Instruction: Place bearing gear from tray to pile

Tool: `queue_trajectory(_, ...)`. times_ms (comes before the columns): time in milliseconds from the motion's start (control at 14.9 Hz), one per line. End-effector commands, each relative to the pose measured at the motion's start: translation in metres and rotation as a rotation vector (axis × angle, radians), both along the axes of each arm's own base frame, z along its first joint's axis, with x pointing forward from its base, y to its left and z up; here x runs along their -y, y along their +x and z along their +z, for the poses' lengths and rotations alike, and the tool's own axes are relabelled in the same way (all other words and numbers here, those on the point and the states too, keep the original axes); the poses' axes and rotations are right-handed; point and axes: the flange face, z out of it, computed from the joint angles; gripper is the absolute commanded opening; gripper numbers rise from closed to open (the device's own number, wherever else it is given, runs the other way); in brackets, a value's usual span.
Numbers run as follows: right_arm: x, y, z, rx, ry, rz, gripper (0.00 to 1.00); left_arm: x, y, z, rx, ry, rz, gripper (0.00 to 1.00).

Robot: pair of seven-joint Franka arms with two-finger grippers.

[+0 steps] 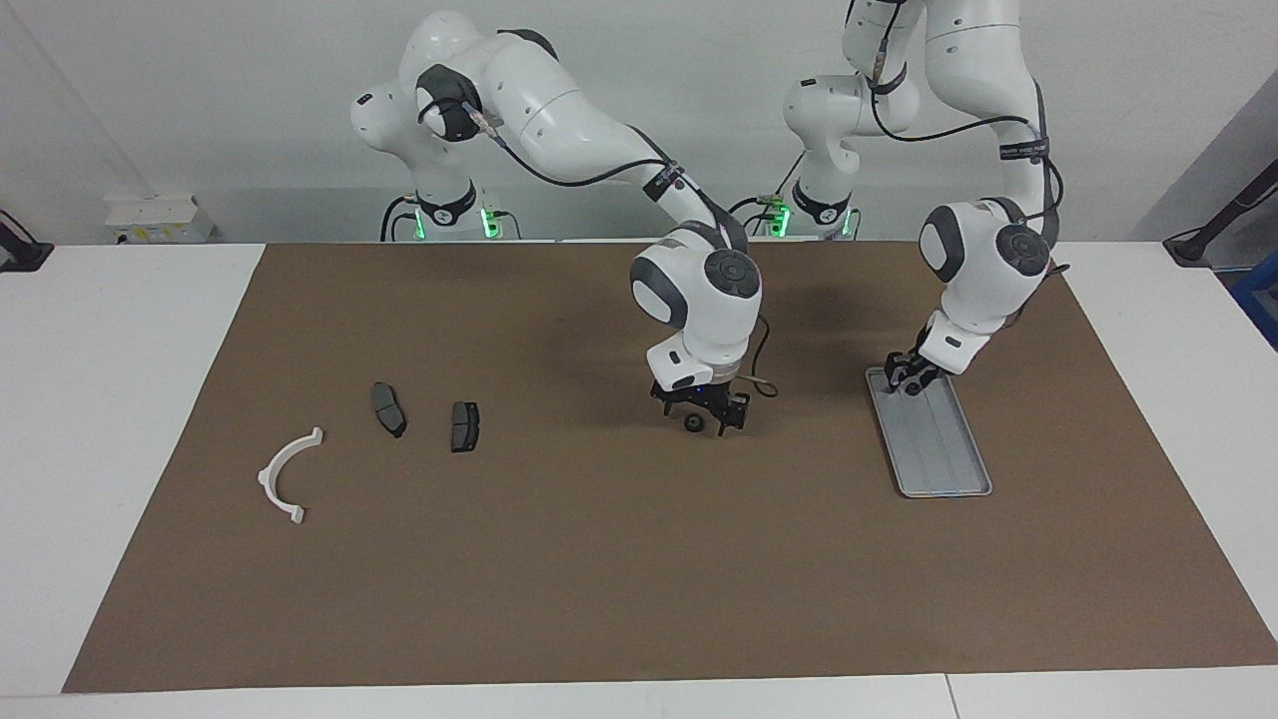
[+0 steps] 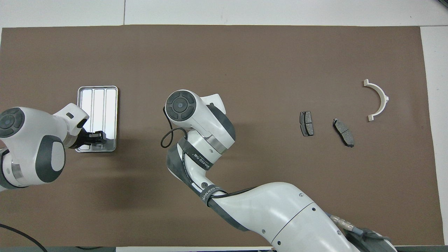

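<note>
The bearing gear (image 1: 692,423), a small black ring, lies on the brown mat between the tray (image 1: 944,449) and the pile, not in the tray. My right gripper (image 1: 702,417) is down at the mat, open, with the gear between its fingers. From overhead, the right wrist hides both gripper and gear. My left gripper (image 1: 907,379) hangs low over the end of the grooved silver tray (image 2: 99,101) nearest the robots, also seen from overhead (image 2: 96,135). The pile is a white curved bracket (image 1: 285,477) and two dark brake pads (image 1: 388,408) (image 1: 464,425) toward the right arm's end.
A brown mat (image 1: 639,559) covers most of the white table. The right arm stretches low across the middle of the mat, a cable loop (image 2: 169,134) hanging at its wrist. A small white box (image 1: 160,218) sits at the table corner by the right arm's base.
</note>
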Motion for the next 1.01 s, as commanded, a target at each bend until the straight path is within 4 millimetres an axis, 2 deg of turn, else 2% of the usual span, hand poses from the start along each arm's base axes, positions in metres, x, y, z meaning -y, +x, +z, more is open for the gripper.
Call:
queue_trajectory(0, 0.01, 0.013, -0.001, 0.001, 0.007, -0.036, 0.98, -0.001, -0.003, -0.003, 0.014, 0.007, -0.006, 0.4)
queue_trajectory(201, 0.006, 0.013, 0.0, -0.018, 0.065, -0.063, 0.96, -0.001, 0.0, 0.001, 0.006, 0.004, 0.0, 0.07)
queue_trajectory(268, 0.005, 0.012, -0.001, -0.017, 0.076, -0.067, 0.96, 0.004, 0.005, 0.008, 0.0, 0.002, 0.02, 0.04)
queue_trajectory(335, 0.004, 0.01, -0.002, -0.021, 0.078, -0.067, 0.96, 0.008, 0.015, 0.014, -0.018, 0.002, 0.048, 0.04)
queue_trajectory(403, 0.0, 0.007, -0.001, -0.024, 0.081, -0.063, 0.96, 0.015, 0.027, 0.031, -0.024, 0.002, 0.085, 0.04)
queue_trajectory(537, 0.003, 0.007, -0.008, -0.028, 0.074, -0.063, 0.95, 0.051, 0.044, 0.054, -0.036, 0.009, 0.133, 0.04)
queue_trajectory(671, 0.006, 0.004, -0.019, -0.022, 0.081, -0.063, 0.95, 0.066, 0.05, 0.065, -0.033, 0.011, 0.165, 0.04)
queue_trajectory(939, 0.007, 0.002, -0.02, -0.026, 0.077, -0.063, 0.91, 0.072, 0.051, 0.087, -0.057, 0.012, 0.174, 0.04)
